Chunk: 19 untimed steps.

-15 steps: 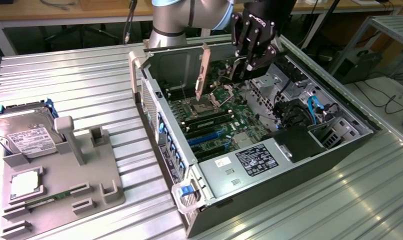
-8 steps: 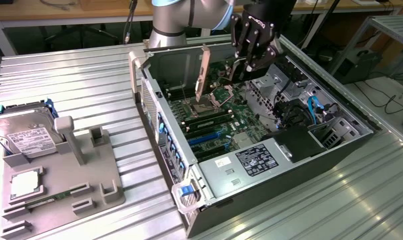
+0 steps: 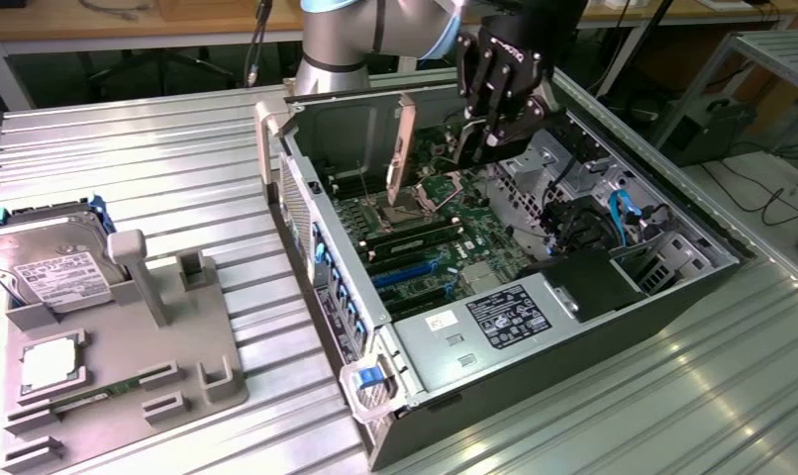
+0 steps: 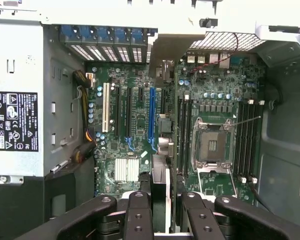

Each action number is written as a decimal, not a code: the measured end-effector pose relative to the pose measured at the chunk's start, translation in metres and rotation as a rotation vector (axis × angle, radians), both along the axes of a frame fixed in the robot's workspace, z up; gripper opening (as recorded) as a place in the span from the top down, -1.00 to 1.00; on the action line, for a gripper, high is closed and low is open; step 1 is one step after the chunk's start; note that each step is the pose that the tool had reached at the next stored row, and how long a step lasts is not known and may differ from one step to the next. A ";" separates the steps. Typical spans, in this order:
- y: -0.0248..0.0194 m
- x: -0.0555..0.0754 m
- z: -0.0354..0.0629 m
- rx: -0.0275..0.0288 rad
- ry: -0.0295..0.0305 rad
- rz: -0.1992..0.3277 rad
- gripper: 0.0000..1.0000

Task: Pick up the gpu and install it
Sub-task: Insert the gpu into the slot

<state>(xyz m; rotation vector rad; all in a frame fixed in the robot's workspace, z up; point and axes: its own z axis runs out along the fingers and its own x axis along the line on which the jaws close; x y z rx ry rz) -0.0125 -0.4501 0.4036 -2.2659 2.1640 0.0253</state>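
The gpu hung edge-on inside the open case, a thin card held upright with its long axis running roughly level above the motherboard and its pale bracket edge toward the rear wall of the case. In the wrist view the gpu showed as a narrow dark strip running straight out from between the fingers, which were clenched on its near end, one pad to each face. The gripper itself sat above and toward the exterior view's right of the card, black and blocky, at the end of the arm that reached in over the top of the case. What mattered, as I judged it, was the line-up: the card's lower edge pointed down at the row of expansion slots, and from the wrist camera it lay just beside the blue slot, roughly parallel to it, with the white slot further off. The card looked clear of the board, not seated, though I couldn't tell how much air was left beneath it. The empty CPU socket lay to the other side of the card, with memory slots flanking it. Outside the case, on the ribbed metal worktop, a grey fixture stood toward the exterior view's left, with a hard drive leaning in it.
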 end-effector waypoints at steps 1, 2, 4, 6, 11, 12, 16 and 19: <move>-0.0009 0.000 -0.0009 -0.0003 -0.0001 0.000 0.44; -0.0026 -0.001 -0.0014 -0.0004 -0.0027 0.000 0.44; -0.0053 -0.002 -0.0024 -0.0005 -0.0105 0.000 0.44; -0.0072 -0.002 -0.0038 -0.0005 -0.0163 0.000 0.44; -0.0071 -0.003 -0.0133 -0.0015 -0.0163 -0.052 0.44; -0.0071 -0.003 -0.0146 -0.0017 -0.0163 -0.061 0.44; -0.0070 -0.004 -0.0198 -0.0020 -0.0136 -0.076 0.44; -0.0068 -0.007 -0.0256 -0.0018 -0.0131 -0.077 0.44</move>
